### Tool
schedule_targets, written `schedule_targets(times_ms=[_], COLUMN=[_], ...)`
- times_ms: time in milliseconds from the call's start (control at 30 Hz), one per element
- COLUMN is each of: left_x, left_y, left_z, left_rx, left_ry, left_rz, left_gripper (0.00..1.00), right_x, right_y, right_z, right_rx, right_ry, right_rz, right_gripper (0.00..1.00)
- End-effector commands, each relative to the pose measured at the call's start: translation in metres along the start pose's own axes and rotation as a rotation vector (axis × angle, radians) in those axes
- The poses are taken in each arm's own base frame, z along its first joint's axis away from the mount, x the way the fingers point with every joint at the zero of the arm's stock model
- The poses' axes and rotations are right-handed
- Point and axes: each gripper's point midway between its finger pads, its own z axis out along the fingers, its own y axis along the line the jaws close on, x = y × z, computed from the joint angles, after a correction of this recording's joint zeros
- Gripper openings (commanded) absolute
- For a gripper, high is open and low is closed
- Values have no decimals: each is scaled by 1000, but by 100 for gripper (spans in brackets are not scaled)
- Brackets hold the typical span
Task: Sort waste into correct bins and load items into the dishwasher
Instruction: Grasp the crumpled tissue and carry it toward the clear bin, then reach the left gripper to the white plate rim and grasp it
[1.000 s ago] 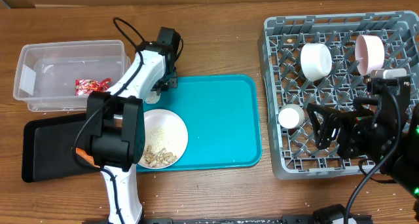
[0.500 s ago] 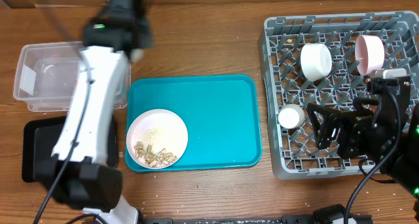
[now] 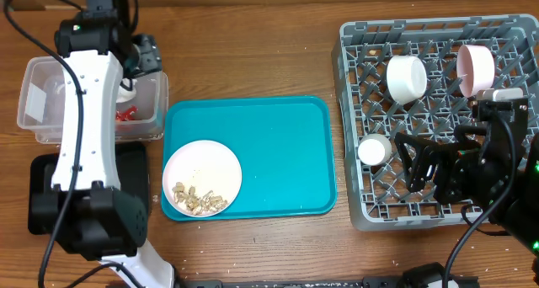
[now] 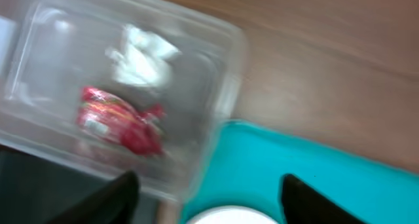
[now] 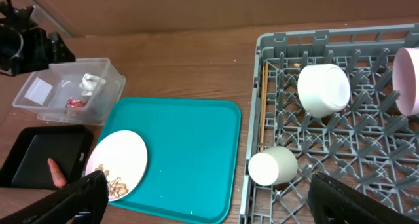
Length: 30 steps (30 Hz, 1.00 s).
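My left gripper [image 3: 140, 56] hangs open over the right end of the clear tub [image 3: 27, 111], nothing between its fingers [image 4: 111, 198]. Inside the tub [image 4: 219, 99] lie a crumpled white paper wad [image 4: 141, 54] and a red snack wrapper [image 4: 121, 119]. A white plate [image 3: 202, 177] with beige crumbs [image 3: 200, 200] sits on the teal tray. The grey dish rack [image 3: 347, 111] holds a white bowl [image 3: 406, 77], a pink bowl [image 3: 474, 67], a white cup [image 3: 374, 149] and chopsticks [image 5: 263, 106]. My right gripper [image 3: 418, 166] is open above the rack's front, empty.
The teal tray [image 3: 278, 153] lies mid-table between tub and rack. A black tray [image 5: 33, 155] in front of the tub holds a small orange piece [image 5: 55, 173]. My left arm [image 3: 84, 128] stretches over the tub and black tray.
My left arm swung left from the teal tray's back edge to above the clear tub. Its jaws opened and the paper wad now lies in the tub. The right arm stayed still.
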Motion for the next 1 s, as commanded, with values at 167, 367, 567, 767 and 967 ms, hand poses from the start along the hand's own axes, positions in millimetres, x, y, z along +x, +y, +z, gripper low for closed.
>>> schedule_targets(times_ms=[167,367,567,767,967], left_x=[131,220,240,245,243], left_y=[-112,-130,-107,-94,-106], left_z=[-25,33,74,106,119], left_rx=[25,-75,-146,-132,-56], left_ry=[225,298,278,255,217], left_rz=[246,292,215,162,177], left_gripper=[41,36,43,40,33], right_x=[-1,-1,-1,-1,-1], right_y=[2,2,2,2,2], right_z=[-1,-1,-1,-1,-1], right_rx=[-8,-8,-8,-8,-8], right_ry=[-7,-6,-7,-6,-6], right_rz=[-1,-1,-1,-2,-2], right_gripper=[100,100,100,100,100])
